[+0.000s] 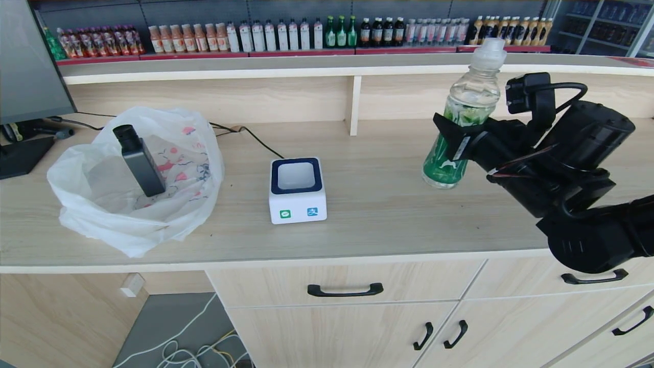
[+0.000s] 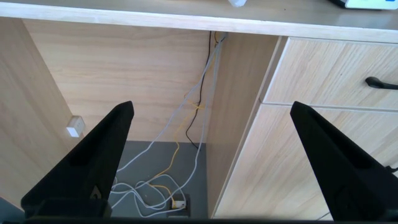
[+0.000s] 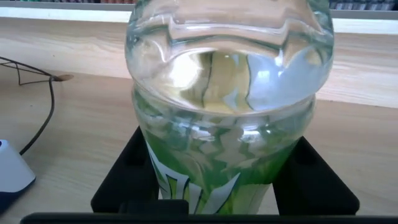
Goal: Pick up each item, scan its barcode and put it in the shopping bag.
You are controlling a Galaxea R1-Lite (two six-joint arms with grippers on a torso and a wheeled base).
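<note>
- Green-labelled clear bottle (image 1: pixel 471 97) with a white cap is at the right side of the counter (image 1: pixel 378 214), well apart from the scanner (image 1: pixel 297 189) and bag (image 1: pixel 76 204).
- It leans, with the cap toward the robot's right. I cannot tell whether its base touches the counter.
- Right gripper (image 1: pixel 460 134) is clamped around the bottle's middle, on the upper part of the label, with one black finger on each side.
- In the right wrist view the bottle (image 3: pixel 227 124) sits between the two black fingers (image 3: pixel 124 180), and its clear shoulder rises above them.
- Left gripper (image 2: pixel 208 168) is below counter level with its fingers spread wide and nothing between them. It faces an open bay under the counter where cables (image 2: pixel 161 186) lie on the floor.
- Scanner is a white box with a dark blue rim around its window. It stands near the middle of the counter, just right of the bag.
- Bag is white plastic with red print and sits open at the left of the counter.
- Flask (image 1: pixel 138 161), dark grey with a black cap, stands tilted inside the bag.
- Wire (image 1: pixel 255 140) runs along the counter behind the bag and scanner.
- Monitor (image 1: pixel 25 61) stands at the far left edge.
- Shelves (image 1: pixel 306 33) of bottled drinks line the wall behind.
- Drawers (image 1: pixel 345 290) with black handles sit under the counter.
</note>
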